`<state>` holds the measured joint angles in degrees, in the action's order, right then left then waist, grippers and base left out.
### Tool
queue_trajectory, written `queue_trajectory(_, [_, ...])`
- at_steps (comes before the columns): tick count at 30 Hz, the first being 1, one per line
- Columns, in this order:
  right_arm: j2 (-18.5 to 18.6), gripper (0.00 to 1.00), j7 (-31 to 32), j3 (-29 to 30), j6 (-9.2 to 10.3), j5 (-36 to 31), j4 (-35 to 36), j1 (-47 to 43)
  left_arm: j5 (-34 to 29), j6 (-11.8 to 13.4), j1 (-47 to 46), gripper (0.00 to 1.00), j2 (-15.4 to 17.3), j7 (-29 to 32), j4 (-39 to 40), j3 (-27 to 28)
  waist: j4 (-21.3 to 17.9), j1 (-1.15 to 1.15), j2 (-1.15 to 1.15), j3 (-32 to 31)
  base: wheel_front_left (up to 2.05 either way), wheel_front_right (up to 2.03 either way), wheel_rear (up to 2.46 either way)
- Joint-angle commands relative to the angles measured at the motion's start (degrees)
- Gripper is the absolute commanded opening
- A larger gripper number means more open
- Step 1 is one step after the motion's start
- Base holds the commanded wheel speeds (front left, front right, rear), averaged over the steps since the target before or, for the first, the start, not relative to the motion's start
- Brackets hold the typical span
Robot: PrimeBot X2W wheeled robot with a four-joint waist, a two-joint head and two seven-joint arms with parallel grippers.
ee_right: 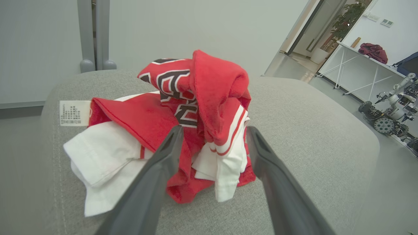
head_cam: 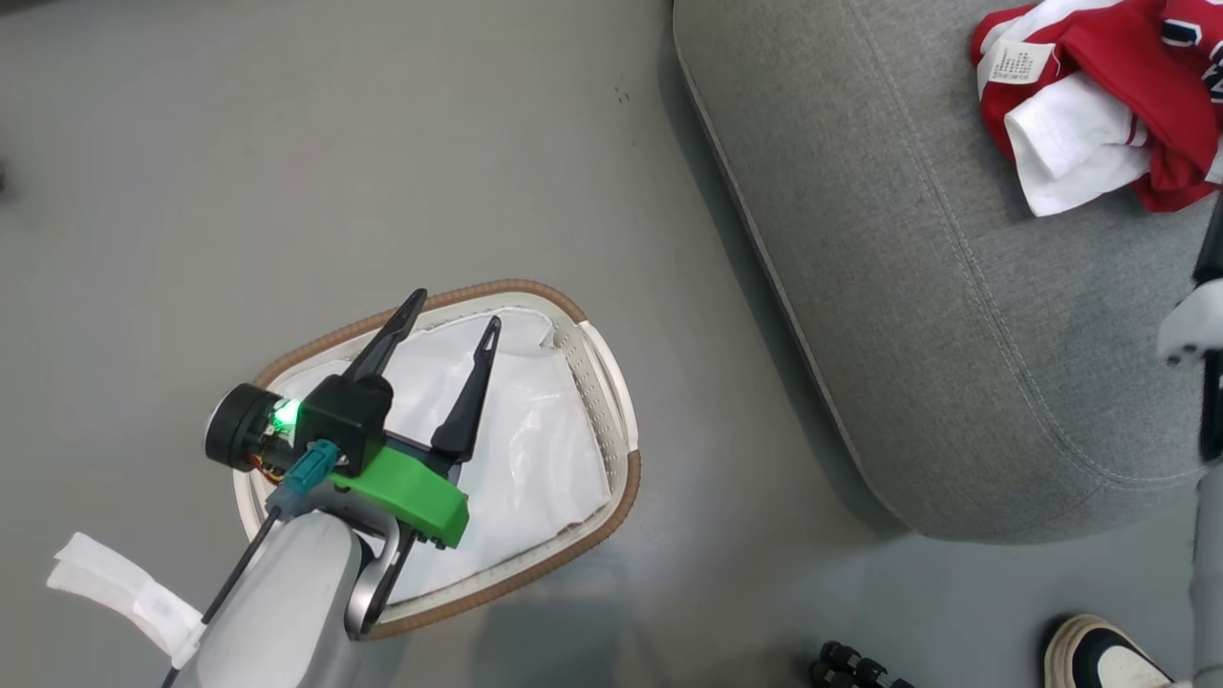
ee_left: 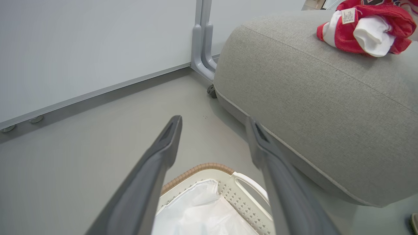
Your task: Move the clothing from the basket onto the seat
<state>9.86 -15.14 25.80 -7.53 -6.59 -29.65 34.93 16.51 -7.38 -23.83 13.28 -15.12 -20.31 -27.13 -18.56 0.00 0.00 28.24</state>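
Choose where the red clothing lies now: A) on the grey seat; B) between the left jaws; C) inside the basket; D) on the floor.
A: the clothing lies bunched on top of the seat, and the basket shows a white liner.

Post: twin grey uprights [ee_left: 202, 39], curved at the foot, small dark caster [ee_left: 211, 91] beneath.
Wall panel: pale grey [ee_left: 81, 42], flat and bare, left of the post; grey rail along the base, set on small round feet [ee_left: 36, 119].
Floor: smooth matte grey [head_cam: 287, 143], a few dark specks [head_cam: 623, 96] just out from the post.
Doorway: open [ee_right: 300, 36], well right of the post, brighter beyond; potted plant [ee_right: 343, 16] past it.
Table: white, trestle legs [ee_right: 362, 68], far right of the post, dark red bundle [ee_right: 373, 52] on top.
Light: even and soft, shadows faint.
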Motion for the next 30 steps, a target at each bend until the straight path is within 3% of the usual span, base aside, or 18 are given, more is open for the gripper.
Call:
queue_trajectory(1, [-1.0, 1.00, 0.0, -0.1, 0.08, 0.2, 1.3, -2.4, -0.8, -0.1, 0.8, 1.00, -0.2, 0.0, -0.1, 1.0, 0.4, 0.00, 0.00, -1.5, 0.00, 0.00, 0.00])
queue_trajectory(14, [-6.7, 1.00, 0.0, -9.0, 0.08, 6.6, 8.2, -11.8, -3.1, -0.1, 4.1, 1.00, -3.8, 0.0, -0.7, 9.2, 5.3, 0.00, 0.00, -6.5, 0.00, 0.00, 0.00])
queue_trajectory(23, [-6.8, 1.00, 0.0, -20.1, 0.08, 13.9, 7.8, -9.9, -5.5, 0.0, 5.8, 1.00, -6.6, 0.0, -0.9, 17.2, 11.1, 0.00, 0.00, -8.6, 0.00, 0.00, 0.00])
queue_trajectory(30, [-6.7, 1.00, 0.0, -23.4, 0.08, 17.5, 7.4, -11.3, -6.8, -0.1, 6.5, 1.00, -8.3, 0.0, -1.3, 22.1, 15.0, 0.00, 0.00, -10.2, 0.00, 0.00, 0.00])
